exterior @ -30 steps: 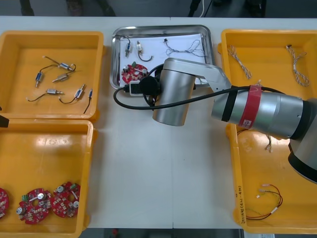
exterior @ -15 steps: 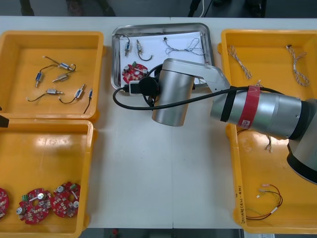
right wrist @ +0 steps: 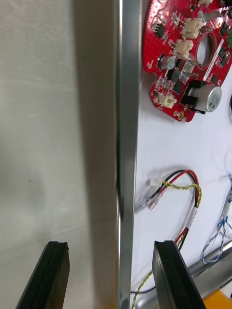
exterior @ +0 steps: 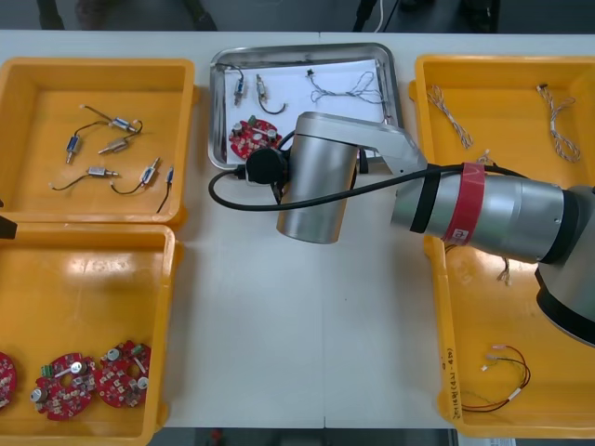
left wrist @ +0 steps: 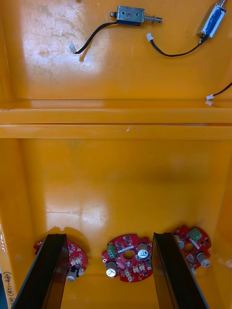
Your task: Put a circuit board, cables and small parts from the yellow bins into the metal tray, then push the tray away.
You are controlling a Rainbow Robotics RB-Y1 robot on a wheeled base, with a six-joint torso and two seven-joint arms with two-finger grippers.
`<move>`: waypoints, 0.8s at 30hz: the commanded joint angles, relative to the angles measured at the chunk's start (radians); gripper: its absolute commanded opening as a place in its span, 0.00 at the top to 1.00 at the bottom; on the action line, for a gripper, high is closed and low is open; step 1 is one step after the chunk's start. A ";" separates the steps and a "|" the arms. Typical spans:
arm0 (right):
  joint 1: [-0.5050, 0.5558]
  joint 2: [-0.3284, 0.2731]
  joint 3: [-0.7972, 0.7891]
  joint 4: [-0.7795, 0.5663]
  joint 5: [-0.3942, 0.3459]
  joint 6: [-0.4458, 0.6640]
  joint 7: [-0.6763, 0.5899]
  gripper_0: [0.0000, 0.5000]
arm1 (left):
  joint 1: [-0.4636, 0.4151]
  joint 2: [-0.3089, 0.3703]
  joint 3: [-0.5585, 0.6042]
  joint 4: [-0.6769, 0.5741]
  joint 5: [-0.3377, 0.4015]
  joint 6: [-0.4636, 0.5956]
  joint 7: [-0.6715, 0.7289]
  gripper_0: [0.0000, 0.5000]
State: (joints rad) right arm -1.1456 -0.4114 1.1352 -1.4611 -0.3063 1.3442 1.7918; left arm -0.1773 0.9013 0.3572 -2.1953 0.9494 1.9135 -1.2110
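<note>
The metal tray point(exterior: 221, 111) stands at the far middle, white inside. It holds a red circuit board point(exterior: 253, 137), a blue and white cable point(exterior: 349, 90) and small metal parts point(exterior: 242, 88). My right arm's wrist point(exterior: 316, 177) hangs over the tray's near edge. In the right wrist view my right gripper point(right wrist: 112, 245) is open and holds nothing. It straddles the tray's rim point(right wrist: 128, 120), one finger over the table and one over the tray. A red and yellow cable point(right wrist: 181, 186) lies loose beside the circuit board point(right wrist: 186, 58). My left gripper point(left wrist: 110, 239) is open above circuit boards point(left wrist: 126, 257).
Two yellow bins stand at the left: the far one point(exterior: 28, 74) holds several small metal parts point(exterior: 116, 125), the near one point(exterior: 88, 279) red boards point(exterior: 65, 384). The right bins hold blue and white cables point(exterior: 449, 116) and a red and yellow cable point(exterior: 502, 376).
My right arm's wrist has shifted slightly left and toward the table's near side, and its gripper has opened. The left arm has not moved.
</note>
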 commanded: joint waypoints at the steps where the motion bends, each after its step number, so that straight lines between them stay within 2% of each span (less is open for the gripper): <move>1: -0.025 0.017 -0.051 -0.122 -0.008 0.099 -0.051 0.00 | 0.016 0.045 0.028 -0.027 0.006 0.006 -0.045 0.00; 10: -0.008 0.017 -0.144 -0.292 -0.108 0.316 -0.077 0.00 | 0.016 0.045 0.028 -0.027 0.006 0.006 -0.045 0.00; 18: 0.084 0.017 -0.345 -0.456 -0.180 0.550 -0.114 0.00 | 0.016 0.045 0.028 -0.027 0.006 0.006 -0.045 0.00; 24: 0.135 0.009 -0.520 -0.555 -0.229 0.576 -0.161 0.00 | 0.016 0.045 0.028 -0.027 0.006 0.006 -0.045 0.00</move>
State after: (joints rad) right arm -1.0368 -0.4105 0.7205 -1.9464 -0.5127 1.9124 1.6843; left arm -0.1773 0.9013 0.3573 -2.1954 0.9494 1.9135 -1.2110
